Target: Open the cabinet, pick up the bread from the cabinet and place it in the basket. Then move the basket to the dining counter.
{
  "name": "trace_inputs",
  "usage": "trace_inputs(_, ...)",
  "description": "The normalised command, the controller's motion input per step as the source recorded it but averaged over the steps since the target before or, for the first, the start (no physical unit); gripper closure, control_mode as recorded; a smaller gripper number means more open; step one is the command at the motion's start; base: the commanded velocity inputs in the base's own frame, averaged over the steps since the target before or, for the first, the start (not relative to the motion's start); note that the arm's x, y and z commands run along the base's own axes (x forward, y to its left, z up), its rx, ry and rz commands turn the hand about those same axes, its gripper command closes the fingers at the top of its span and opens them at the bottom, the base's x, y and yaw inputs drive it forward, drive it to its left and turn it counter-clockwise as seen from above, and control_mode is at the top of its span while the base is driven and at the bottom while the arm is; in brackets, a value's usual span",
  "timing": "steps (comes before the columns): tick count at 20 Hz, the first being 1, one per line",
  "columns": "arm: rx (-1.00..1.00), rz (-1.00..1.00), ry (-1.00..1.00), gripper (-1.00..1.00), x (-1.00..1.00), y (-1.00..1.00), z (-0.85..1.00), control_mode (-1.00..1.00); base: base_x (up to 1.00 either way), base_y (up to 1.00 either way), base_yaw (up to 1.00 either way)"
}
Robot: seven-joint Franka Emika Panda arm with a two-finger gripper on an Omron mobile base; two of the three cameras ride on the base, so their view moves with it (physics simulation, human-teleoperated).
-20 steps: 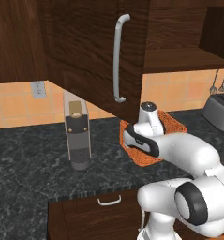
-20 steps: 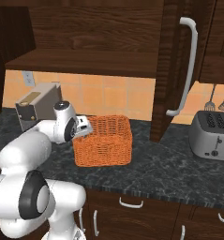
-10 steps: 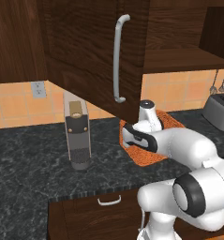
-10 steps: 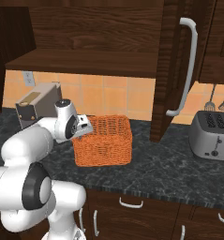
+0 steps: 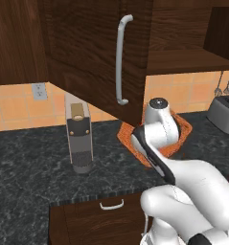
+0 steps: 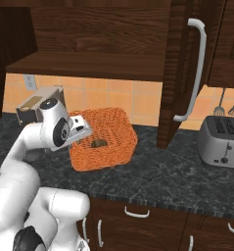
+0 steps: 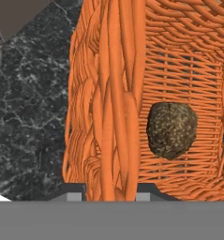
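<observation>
Bread [image 7: 172,130] sits in the basket [image 7: 113,70] already, gripper [image 7: 109,190] clamped on its rim, so next it needs lifting toward the dining counter.

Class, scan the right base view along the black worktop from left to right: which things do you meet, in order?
Coffee machine → gripper at the rim of the basket → bread lying inside it → open cabinet door → toaster.

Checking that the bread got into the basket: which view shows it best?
The hand view: the bread lies large and unobstructed on the basket floor. The right base view shows it as a small dark lump inside the basket. In the left base view the arm covers the basket's inside.
</observation>
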Motion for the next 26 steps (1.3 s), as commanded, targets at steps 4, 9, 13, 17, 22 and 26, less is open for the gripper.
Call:
trace_inputs(4, -0.08, 0.0, -0.11, 1.0, -0.9, -0.38, 1.0, -1.0, 0.0, 0.0, 0.0)
trace_inputs(9, -0.09, 0.01, 0.0, 1.0, -1.0, -0.18, 0.96, -1.0, 0.0, 0.0, 0.0)
trace_inputs(13, 0.0, 0.0, 0.07, 1.0, -1.0, -0.04, 1.0, -1.0, 0.0, 0.0, 0.0)
trace_inputs(17, -0.01, 0.0, 0.17, 1.0, -0.99, -0.17, 1.0, -1.0, 0.0, 0.0, 0.0)
trace_inputs(22, -0.04, 0.0, 0.16, 1.0, -0.61, -0.11, 0.66, -1.0, 0.0, 0.0, 0.0)
trace_inputs(26, -0.08, 0.0, -0.05, 1.0, -0.06, 0.0, 0.0, -1.0, 0.0, 0.0, 0.0)
